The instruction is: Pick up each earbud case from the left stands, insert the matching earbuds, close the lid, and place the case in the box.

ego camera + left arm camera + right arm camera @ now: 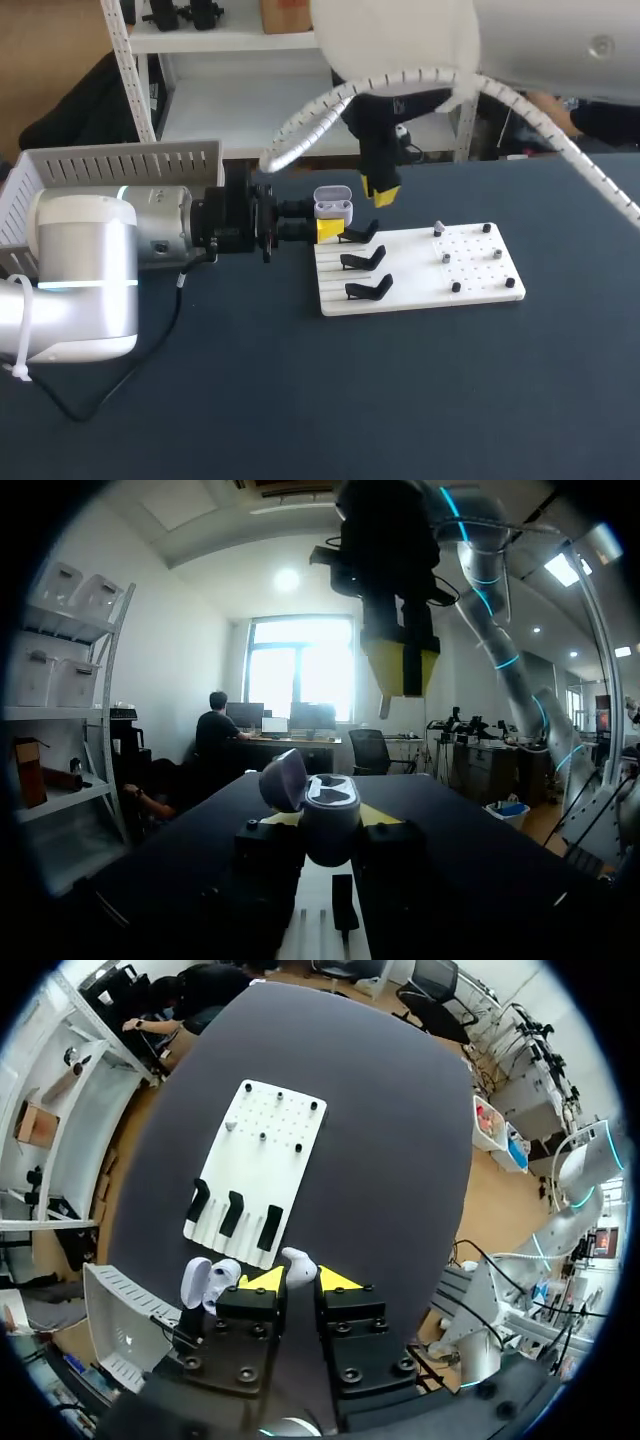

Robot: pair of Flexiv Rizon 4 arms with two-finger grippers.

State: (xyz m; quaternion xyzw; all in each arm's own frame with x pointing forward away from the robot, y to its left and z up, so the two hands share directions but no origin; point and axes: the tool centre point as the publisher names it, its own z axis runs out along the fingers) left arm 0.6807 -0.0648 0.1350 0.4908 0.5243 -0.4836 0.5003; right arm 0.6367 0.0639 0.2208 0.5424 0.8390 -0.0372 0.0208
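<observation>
Both wrist views caught it: a white earbud (pixel 297 1260) was pinched between the right claw's (pixel 292 1278) tips. The left claw (pixel 330 820) was clamped on the case (pixel 320 792), lid up, contents unclear. The case sat just below the right claw, not touching it. The box (pixel 120 162) lay behind the left claw, its inside hidden.

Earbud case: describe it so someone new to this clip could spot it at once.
On the dark table lies a white board with three black stands. At its far left corner the left gripper holds the earbud case. It is the only white rounded shell with its lid flipped open, unlike the earbud in the right gripper.
</observation>
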